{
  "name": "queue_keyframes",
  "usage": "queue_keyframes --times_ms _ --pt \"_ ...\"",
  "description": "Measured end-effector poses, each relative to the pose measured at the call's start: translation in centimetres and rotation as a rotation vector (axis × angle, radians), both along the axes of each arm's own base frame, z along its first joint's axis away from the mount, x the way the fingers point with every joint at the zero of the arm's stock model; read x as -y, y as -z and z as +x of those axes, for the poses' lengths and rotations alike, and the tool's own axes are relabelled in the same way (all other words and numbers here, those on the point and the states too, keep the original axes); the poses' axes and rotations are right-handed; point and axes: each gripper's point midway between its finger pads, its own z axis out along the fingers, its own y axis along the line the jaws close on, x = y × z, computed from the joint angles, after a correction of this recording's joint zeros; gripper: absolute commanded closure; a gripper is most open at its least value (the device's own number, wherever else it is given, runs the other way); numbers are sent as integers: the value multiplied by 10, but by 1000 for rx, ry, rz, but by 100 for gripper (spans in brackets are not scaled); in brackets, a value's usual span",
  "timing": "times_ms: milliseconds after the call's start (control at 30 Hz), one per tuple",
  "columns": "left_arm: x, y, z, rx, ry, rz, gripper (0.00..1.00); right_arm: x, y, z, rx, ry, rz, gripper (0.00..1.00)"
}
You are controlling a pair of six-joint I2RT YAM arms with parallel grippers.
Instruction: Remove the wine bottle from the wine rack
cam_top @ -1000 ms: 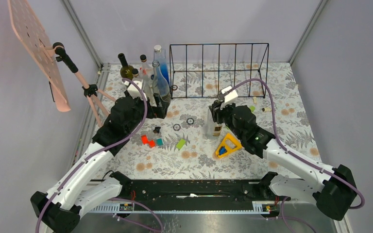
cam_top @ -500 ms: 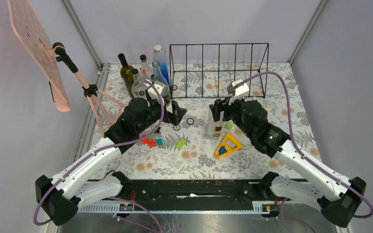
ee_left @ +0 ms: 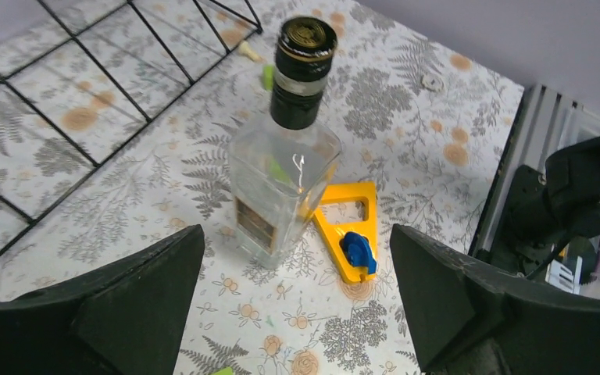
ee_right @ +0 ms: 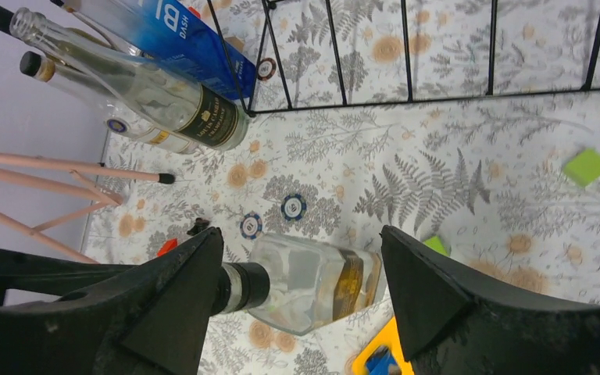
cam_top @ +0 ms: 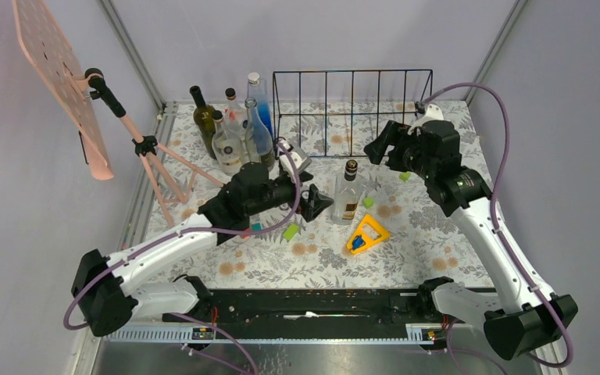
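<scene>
- Far left, we see a pink board full of holes (cam_top: 55, 74) held up by a tripod stand (cam_top: 147, 145), whose feet rest at the left edge of the flowered table (cam_top: 437, 234).
- Next comes a group of bottles (cam_top: 234, 133), standing close together just off the left end of the rack (a dark green one, a blue one and a few clear ones, as far as we can tell).
- The left gripper (cam_top: 318, 205) reaches in over the middle of the table. In its wrist view the left gripper (ee_left: 295, 242) has its jaws spread wide with nothing between them. The bottle stands just beyond the fingertips and neither one touches it.
- The wine bottle (cam_top: 347, 197) is a clear, square-shouldered bottle with a dark cap. It stands upright on the table in front of the wine rack, outside its bars and near the rack's middle.
- The wine rack (cam_top: 351, 72) is a long black wire frame along the back of the table, split into narrow bays by thin upright bars.
- A yellow triangle (cam_top: 355, 245) with a blue knob lies flat just beside the bottle, on the near side.
- The right gripper (cam_top: 381, 144) hangs in the air above the table, near the right part of the rack and well apart from the bottle. In its wrist view the right gripper (ee_right: 301, 234) has its jaws wide apart and grips nothing, and we look down on the bottle far below.
</scene>
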Motion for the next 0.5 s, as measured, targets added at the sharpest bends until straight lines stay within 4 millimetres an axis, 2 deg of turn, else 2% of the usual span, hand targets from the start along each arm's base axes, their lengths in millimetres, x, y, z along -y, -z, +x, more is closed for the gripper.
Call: queue_keyframes --times_ms 100,200,333,500 --pt "17 14 -2 -18 45 35 3 9 11 -8 -47 30 50 19" --pt "30 19 1 -16 66 47 3 15 17 -14 -60 48 59 19" --pt "46 15 6 3 81 30 3 29 28 -30 -69 98 46 19" --pt "60 8 17 25 81 6 2 41 26 -38 -43 136 24 19"
